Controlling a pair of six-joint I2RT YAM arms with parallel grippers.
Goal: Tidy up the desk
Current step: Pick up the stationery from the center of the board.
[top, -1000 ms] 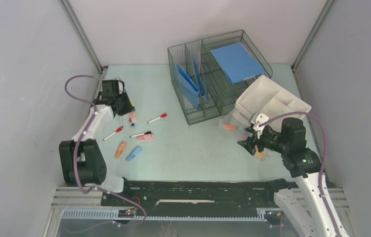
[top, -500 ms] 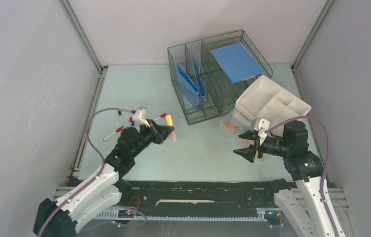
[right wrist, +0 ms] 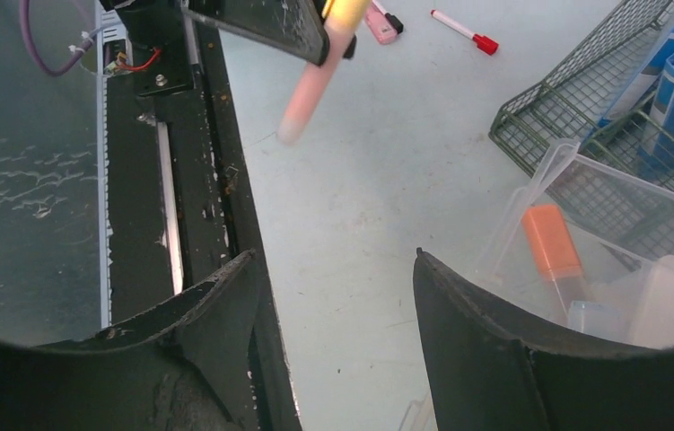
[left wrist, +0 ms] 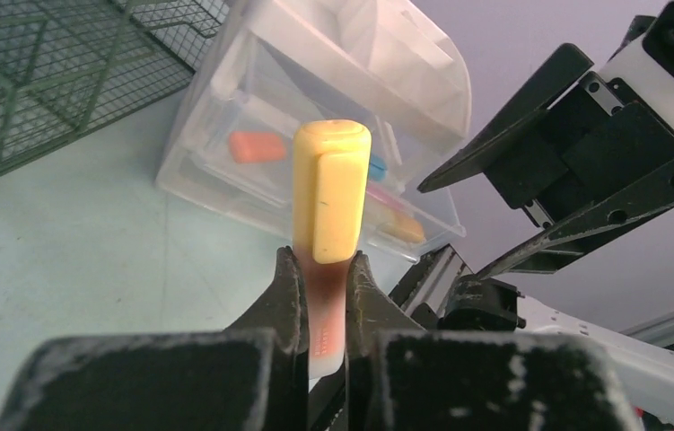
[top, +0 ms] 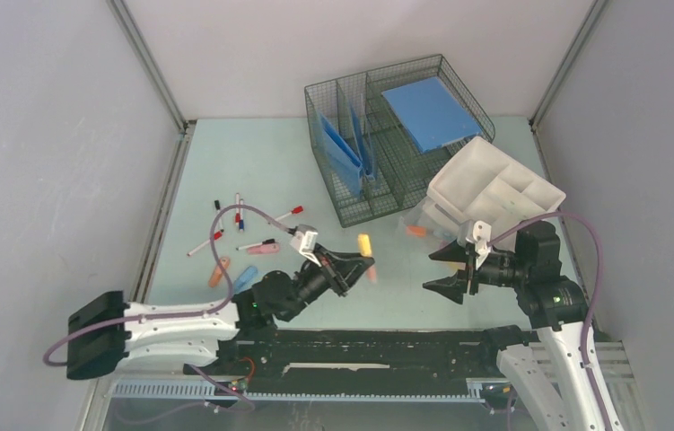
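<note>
Over the middle of the pale green desk [top: 252, 162], my left gripper [top: 357, 263] [left wrist: 322, 260] is shut on a highlighter [top: 365, 244] [left wrist: 331, 193] with a yellow cap and a pink-orange body, held up off the surface. My right gripper [top: 429, 271] [right wrist: 333, 256] faces it from the right, a short gap away, open with nothing between its fingers. The right wrist view shows the highlighter [right wrist: 310, 85] at the top, sticking out of the left gripper's jaws. Loose pens [top: 243, 220] and highlighters [top: 243, 279] lie at the left.
A wire mesh organizer [top: 387, 135] with blue folders stands at the back. A clear drawer box [top: 494, 184] topped by a white tray sits at the right, with an orange highlighter [right wrist: 550, 241] inside. A black rail [top: 360, 346] runs along the near edge.
My left arm swung from the pens at the far left to the middle, carrying the yellow-capped highlighter toward the right gripper. The right gripper lifted slightly and stayed open.
</note>
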